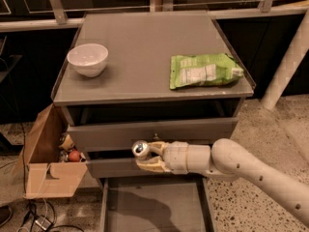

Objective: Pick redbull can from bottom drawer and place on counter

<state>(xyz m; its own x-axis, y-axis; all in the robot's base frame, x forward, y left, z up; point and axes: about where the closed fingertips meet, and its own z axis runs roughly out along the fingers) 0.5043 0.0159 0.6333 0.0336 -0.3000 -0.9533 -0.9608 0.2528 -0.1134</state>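
Note:
The redbull can (140, 149) is a slim silver can seen top-on, held in the air in front of the middle drawer. My gripper (145, 155) is shut on it, with cream fingers (150, 164) above and below the can. The white arm comes in from the lower right. Below the can, the bottom drawer (154, 207) is pulled out, and its grey floor shows only the arm's shadow. The counter (140, 52) is the flat grey top of the cabinet, well above the can.
On the counter stand a white bowl (87, 59) at the left and a green snack bag (204, 70) at the right. An open cardboard box (46, 158) with small items leans against the cabinet's left side. A white post (287, 66) stands at the right.

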